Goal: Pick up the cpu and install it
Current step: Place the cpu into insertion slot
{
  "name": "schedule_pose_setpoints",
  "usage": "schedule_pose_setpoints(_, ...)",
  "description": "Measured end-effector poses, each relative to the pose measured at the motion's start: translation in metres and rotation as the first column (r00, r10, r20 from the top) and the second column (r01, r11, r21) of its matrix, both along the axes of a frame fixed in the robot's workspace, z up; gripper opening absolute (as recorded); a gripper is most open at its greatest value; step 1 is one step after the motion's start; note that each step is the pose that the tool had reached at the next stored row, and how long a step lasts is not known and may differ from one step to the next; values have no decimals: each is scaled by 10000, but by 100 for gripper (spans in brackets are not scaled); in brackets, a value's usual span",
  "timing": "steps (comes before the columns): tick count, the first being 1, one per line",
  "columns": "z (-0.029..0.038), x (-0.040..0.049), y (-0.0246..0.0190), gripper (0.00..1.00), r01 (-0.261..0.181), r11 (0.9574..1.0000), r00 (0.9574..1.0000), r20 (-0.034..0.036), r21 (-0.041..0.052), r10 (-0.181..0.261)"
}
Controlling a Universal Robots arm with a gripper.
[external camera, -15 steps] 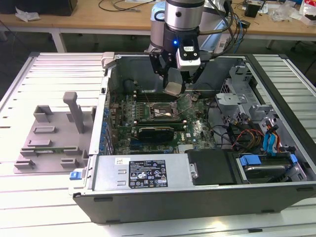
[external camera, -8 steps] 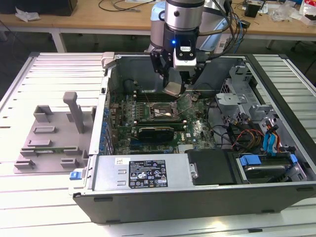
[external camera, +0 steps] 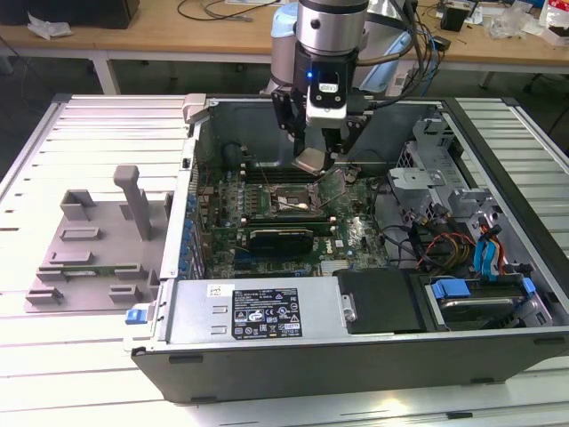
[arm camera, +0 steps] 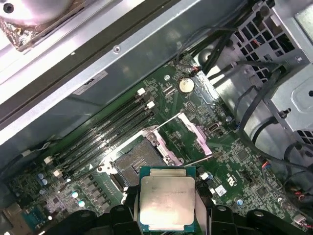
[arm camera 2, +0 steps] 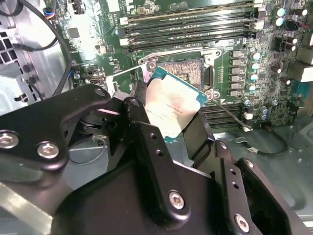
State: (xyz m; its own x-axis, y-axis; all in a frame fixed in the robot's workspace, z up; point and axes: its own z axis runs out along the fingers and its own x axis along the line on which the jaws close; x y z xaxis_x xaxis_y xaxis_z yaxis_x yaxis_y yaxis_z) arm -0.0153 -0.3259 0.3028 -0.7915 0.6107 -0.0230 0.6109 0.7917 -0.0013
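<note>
Pinching the cpu by two opposite edges, jaws drawn narrow on it, pale metal top facing up; gripped at the rim, most likely, to keep the underside clear for seating. Working above a pale slatted counter carrying an open computer case, laid flat with its side panel off, presumably to give access straight down from above. Just beside the case, on the exterior view's left, a grey plastic tray with upright posts, resting on the counter and well apart from the work. Inside the case, a green motherboard across the floor toward the exterior view's left, with drive cages and loose cables kept to the exterior view's right. Toward the near side of the board, a long black card seated crosswise. Farther in, the socket, bare and uncovered, its metal load plate swung up and off to one side, evidently to leave the opening free. Along the far side of the socket, a row of memory slots. Cpu held just above the socket and close beside it, not yet seated, apart from it in the exterior view. Squareness to the opening hard to judge from these angles.
</note>
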Motion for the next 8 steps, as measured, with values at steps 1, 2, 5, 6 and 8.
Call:
schedule_pose_setpoints(1,0,0,0,55,187,9998,9998,0,-1,-187)
schedule_pose_setpoints(2,-1,0,0,55,292,9996,9996,0,-1,-292)
schedule_pose_setpoints(5,-2,0,0,55,744,9972,9972,0,-9,-744)
schedule_pose_setpoints(6,-3,0,0,55,970,9953,9953,1,-13,-970)
schedule_pose_setpoints(8,-4,0,0,55,1253,9921,9921,1,-19,-1253)
